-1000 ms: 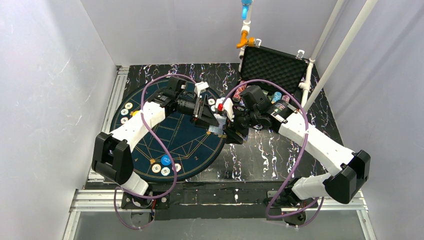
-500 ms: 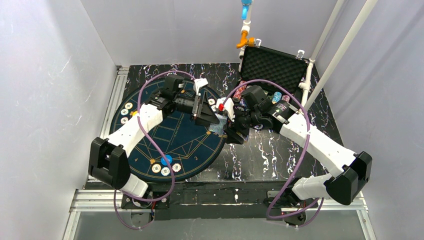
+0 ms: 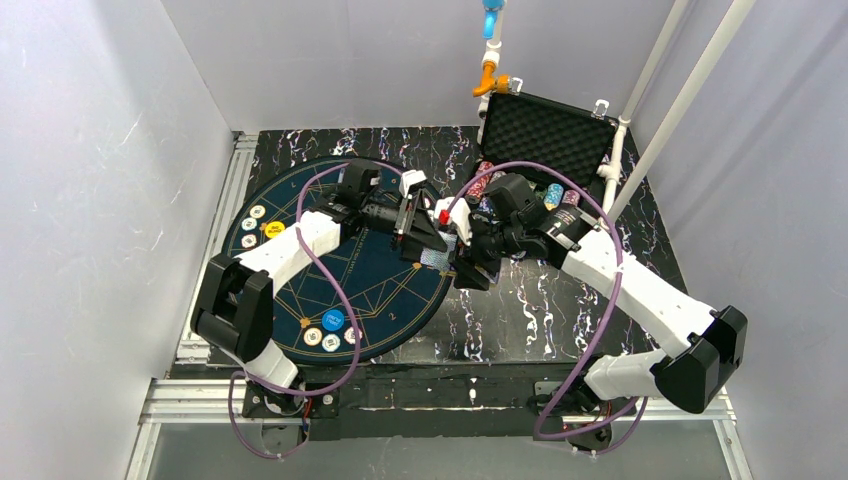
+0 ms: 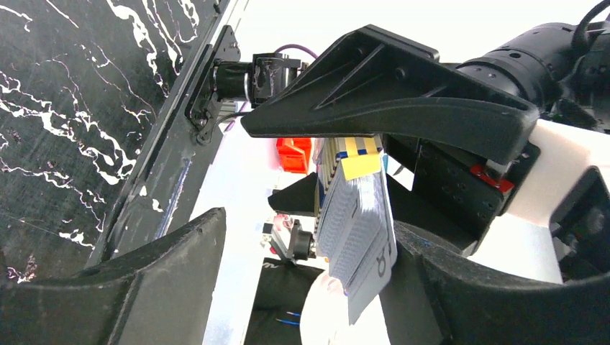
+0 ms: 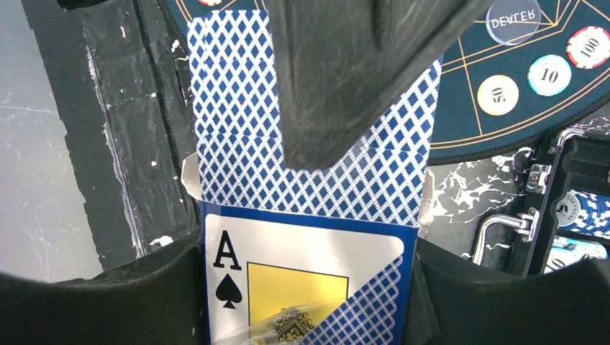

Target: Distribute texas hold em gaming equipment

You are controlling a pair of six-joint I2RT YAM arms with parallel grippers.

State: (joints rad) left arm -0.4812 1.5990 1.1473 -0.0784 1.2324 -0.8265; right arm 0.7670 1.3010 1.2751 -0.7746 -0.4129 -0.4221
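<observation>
- Right gripper (image 5: 306, 269): clamped across the width of the card box (image 5: 309, 295), one finger on each long edge. Ace-of-spades face toward its wrist camera.
- The box hangs above the right edge of the round mat (image 3: 340, 275), between the two arms and off the table.
- Tuck flap (image 5: 234, 129) is open and stands up from the box mouth, blue diamond pattern showing.
- Left gripper (image 4: 309, 237): jaws spread wide, nothing pinched. They straddle the mouth end of the pack. One finger (image 5: 338, 72) lies over the flap's face; the other must be behind the box, out of sight.
- Left wrist view: cards (image 4: 356, 223) seen edge-on in the gap, closer to one finger than the other. Cannot tell whether they touch it.
- Key relation: the box's long axis runs from the right gripper's hold out toward the left gripper, open end first. The left is the free tool at the mouth, so I judge the cards must slide out along that axis.
- Risk, as a judgement: closing on flap plus cards together would jam the draw.
- Chips (image 5: 498, 95) and a clear dealer button (image 5: 513, 20) already lie on the mat. More chips sit in the open case (image 3: 545, 130), far right.
</observation>
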